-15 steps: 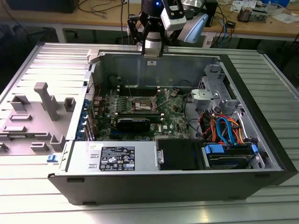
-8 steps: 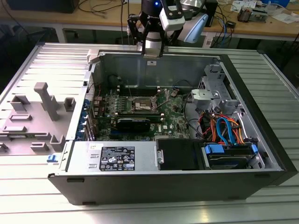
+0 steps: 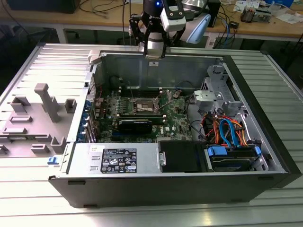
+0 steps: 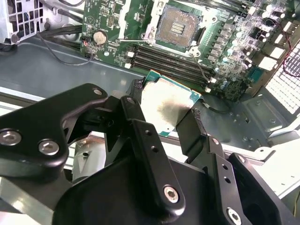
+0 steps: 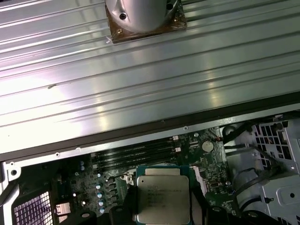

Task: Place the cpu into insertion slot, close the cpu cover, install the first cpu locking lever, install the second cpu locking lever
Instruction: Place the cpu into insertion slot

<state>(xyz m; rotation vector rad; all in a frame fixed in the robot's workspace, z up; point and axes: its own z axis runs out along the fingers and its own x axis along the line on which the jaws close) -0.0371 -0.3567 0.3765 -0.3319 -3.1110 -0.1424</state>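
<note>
In both wrist views my gripper (image 4: 166, 105) (image 5: 163, 207) is shut on the cpu (image 4: 164, 110) (image 5: 162, 187), a flat square chip with a dull grey top and green edge, its black fingers (image 4: 140, 126) pressing two opposite sides. In the exterior view the gripper (image 3: 154, 60) hangs over the far wall of the open computer case, above and behind the motherboard (image 3: 175, 116). The insertion slot (image 3: 143, 105) (image 4: 178, 26) lies uncovered, showing its brownish centre. The cpu cover (image 3: 166, 98) stands tilted up beside it. Thin wire levers (image 4: 202, 70) rest next to the slot.
A long black block (image 3: 136, 125) lies in front of the slot. The power supply (image 3: 113, 160) fills the case's near side. Coloured cables (image 3: 227, 130) and a drive cage (image 3: 213, 94) crowd the exterior view's right. A grey fixture (image 3: 42, 113) sits outside on the left.
</note>
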